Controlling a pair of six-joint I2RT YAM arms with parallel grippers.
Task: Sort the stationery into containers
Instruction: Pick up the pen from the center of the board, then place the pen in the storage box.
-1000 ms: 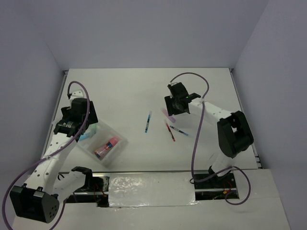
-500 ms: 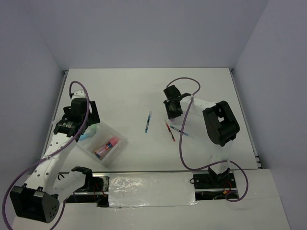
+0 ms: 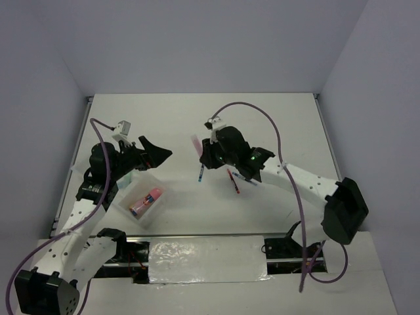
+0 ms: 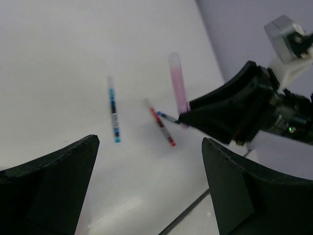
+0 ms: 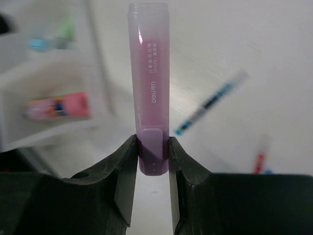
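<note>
Both right gripper [image 5: 152, 144] fingers [image 5: 122, 176] pinch the purple highlighter [image 5: 149, 83]; left gripper [image 4: 149, 144] gapes.

A purple highlighter [image 5: 149, 73] with a pale cap stands upright, pinched at its darker end between the fingers of the right end effector [image 5: 153, 152], clear of the table [image 3: 275, 125]. Just beneath that end effector a thin blue pen [image 3: 202, 169] lies flat. To its right, a red pen [image 3: 232, 180] and a second blue pen [image 3: 245, 177] lie close together at one end. The clear tray [image 3: 163, 187] sits near the left end effector [image 3: 152, 152]. A fat pink tube [image 3: 146, 201] lies in one compartment, and blurred blue [image 5: 38, 44] and green [image 5: 66, 29] highlighters lie in the next.
</note>
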